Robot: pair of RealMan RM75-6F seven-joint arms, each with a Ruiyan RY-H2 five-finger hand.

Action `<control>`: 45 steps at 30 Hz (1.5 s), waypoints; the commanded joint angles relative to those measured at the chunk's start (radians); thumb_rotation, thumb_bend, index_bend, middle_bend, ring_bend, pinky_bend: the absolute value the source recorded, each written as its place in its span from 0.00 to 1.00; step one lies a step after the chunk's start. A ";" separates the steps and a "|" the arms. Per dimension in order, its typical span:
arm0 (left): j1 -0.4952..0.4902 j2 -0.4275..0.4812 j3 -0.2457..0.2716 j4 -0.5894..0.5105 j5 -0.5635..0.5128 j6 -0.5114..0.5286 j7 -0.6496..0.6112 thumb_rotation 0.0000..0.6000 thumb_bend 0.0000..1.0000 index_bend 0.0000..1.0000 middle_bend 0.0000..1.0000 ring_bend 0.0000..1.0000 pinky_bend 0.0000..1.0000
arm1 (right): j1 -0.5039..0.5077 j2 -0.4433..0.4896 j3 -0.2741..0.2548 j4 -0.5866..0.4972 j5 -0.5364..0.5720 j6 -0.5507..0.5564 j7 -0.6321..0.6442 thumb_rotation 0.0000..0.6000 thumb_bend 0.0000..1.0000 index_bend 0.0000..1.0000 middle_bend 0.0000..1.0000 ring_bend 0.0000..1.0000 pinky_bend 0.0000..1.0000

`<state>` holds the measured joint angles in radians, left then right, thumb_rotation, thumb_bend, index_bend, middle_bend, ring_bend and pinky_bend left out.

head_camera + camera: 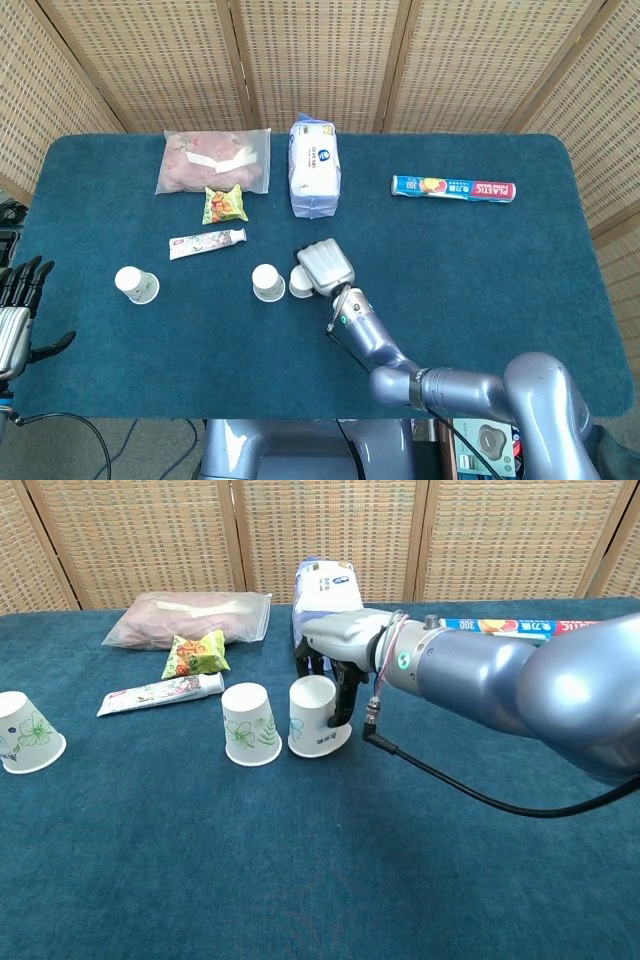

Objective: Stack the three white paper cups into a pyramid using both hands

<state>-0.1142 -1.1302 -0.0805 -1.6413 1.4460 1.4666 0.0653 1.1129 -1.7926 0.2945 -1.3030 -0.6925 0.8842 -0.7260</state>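
Note:
Three white paper cups with floral prints stand upside down on the blue table. One cup (137, 285) (28, 732) is far to the left. The middle cup (267, 282) (249, 724) stands near the table's centre. Right beside it stands the third cup (300, 283) (317, 717), its rim on the cloth and almost touching the middle cup. My right hand (323, 267) (335, 650) holds this third cup from behind and from its right, fingers wrapped around its side. My left hand (15, 315) hangs off the table's near-left corner, fingers spread and holding nothing.
Behind the cups lie a tube (207, 242), a small snack packet (225, 204), a pink bag (213, 160) and a white-blue pack (314, 165). A plastic wrap box (453, 187) lies at the back right. A wicker screen stands behind the table.

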 commanded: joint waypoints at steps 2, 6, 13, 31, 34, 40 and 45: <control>-0.001 0.000 0.000 0.002 -0.002 -0.002 0.000 1.00 0.20 0.00 0.00 0.00 0.00 | 0.001 0.021 -0.001 -0.026 0.015 -0.020 0.014 1.00 0.07 0.26 0.31 0.33 0.44; -0.003 0.000 0.001 0.002 -0.001 -0.003 0.000 1.00 0.20 0.00 0.00 0.00 0.00 | -0.009 0.060 0.001 -0.086 0.026 -0.027 0.041 1.00 0.00 0.04 0.06 0.09 0.17; -0.003 0.002 0.003 0.004 0.000 -0.005 -0.011 1.00 0.20 0.00 0.00 0.00 0.00 | -0.118 0.218 -0.064 -0.273 -0.172 0.104 0.112 1.00 0.00 0.00 0.00 0.00 0.00; -0.137 -0.023 -0.021 0.083 0.063 -0.130 -0.013 1.00 0.20 0.00 0.00 0.00 0.00 | -0.635 0.471 -0.389 -0.096 -0.843 0.702 0.597 1.00 0.00 0.00 0.00 0.00 0.00; -0.167 -0.053 -0.036 0.134 0.041 -0.165 -0.006 1.00 0.20 0.00 0.00 0.00 0.03 | -0.710 0.478 -0.418 -0.123 -0.874 0.769 0.625 1.00 0.00 0.00 0.00 0.00 0.00; -0.203 -0.089 -0.038 0.198 -0.016 -0.246 0.002 1.00 0.20 0.01 0.09 0.06 0.15 | -0.781 0.484 -0.421 -0.144 -0.918 0.830 0.634 1.00 0.00 0.01 0.03 0.00 0.00; -0.225 -0.131 -0.039 0.264 -0.080 -0.323 -0.024 1.00 0.20 0.12 0.17 0.12 0.20 | -0.802 0.485 -0.397 -0.118 -0.927 0.823 0.638 1.00 0.00 0.03 0.04 0.00 0.00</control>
<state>-0.3282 -1.2405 -0.1178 -1.4030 1.3915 1.1689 0.0547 0.3157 -1.3090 -0.1104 -1.4292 -1.6183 1.7133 -0.0950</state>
